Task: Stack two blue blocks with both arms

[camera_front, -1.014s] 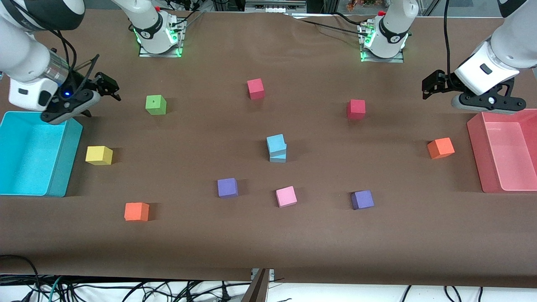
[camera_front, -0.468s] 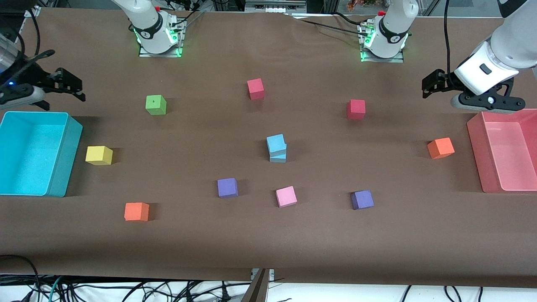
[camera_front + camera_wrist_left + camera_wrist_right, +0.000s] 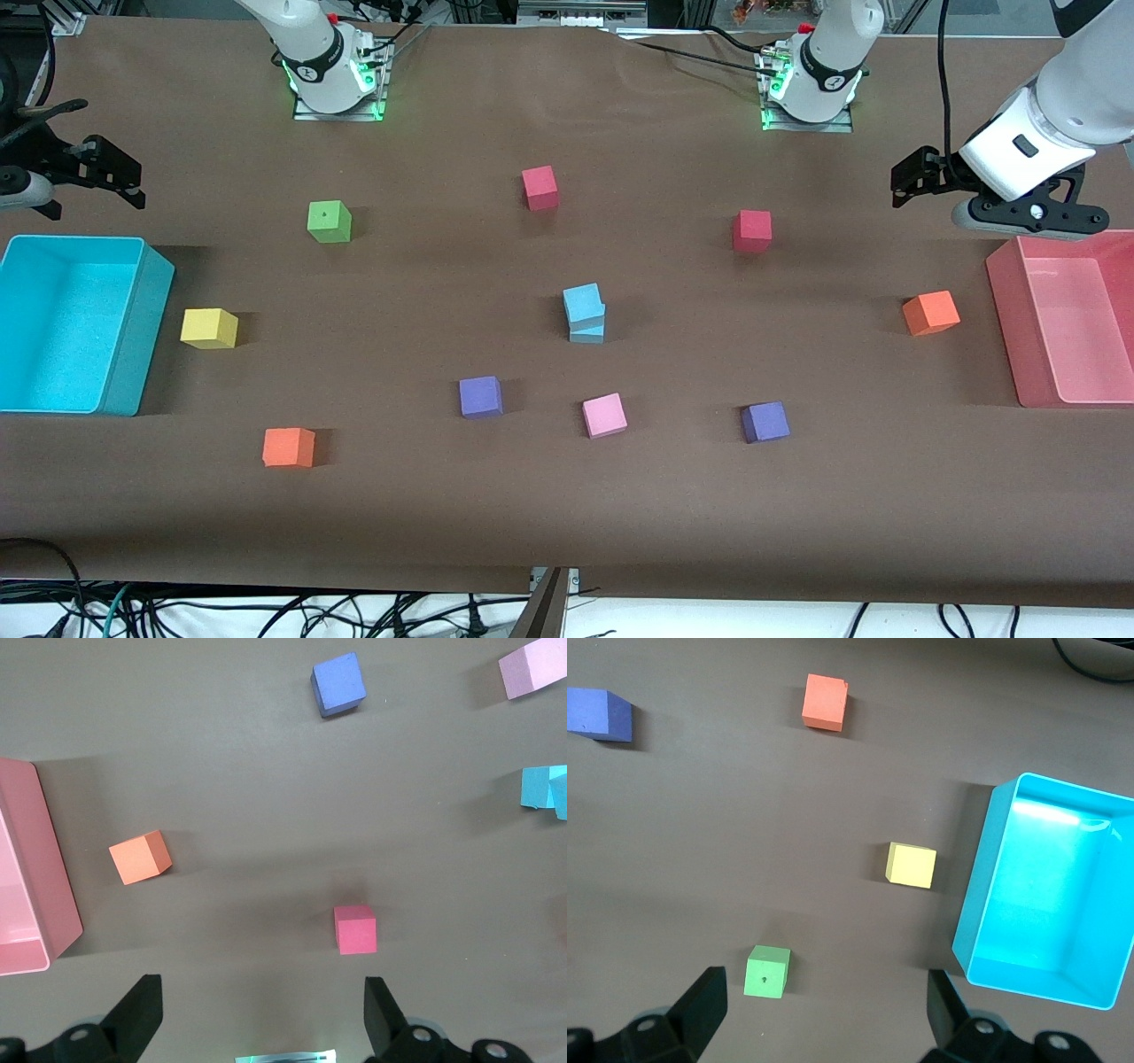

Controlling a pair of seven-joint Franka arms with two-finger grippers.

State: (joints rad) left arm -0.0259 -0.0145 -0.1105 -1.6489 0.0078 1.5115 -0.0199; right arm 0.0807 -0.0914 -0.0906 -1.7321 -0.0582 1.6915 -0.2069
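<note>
1. The two light sky-blue foam cubes are seen already stacked at the middle of the brown desk, between the red cube and the pink cube.
2. The upper cube is set twisted and slightly offset on the lower one.
3. The stacking is judged done; retreat is best kept high and well apart from the stack.
4. The left gripper hangs by the pink bin, fingers released and empty.
5. The right gripper hangs above the turquoise bin, fingers spread, nothing held.

I can read no text, label, brand or number anywhere around me. The cubes and bins are plain.
</note>
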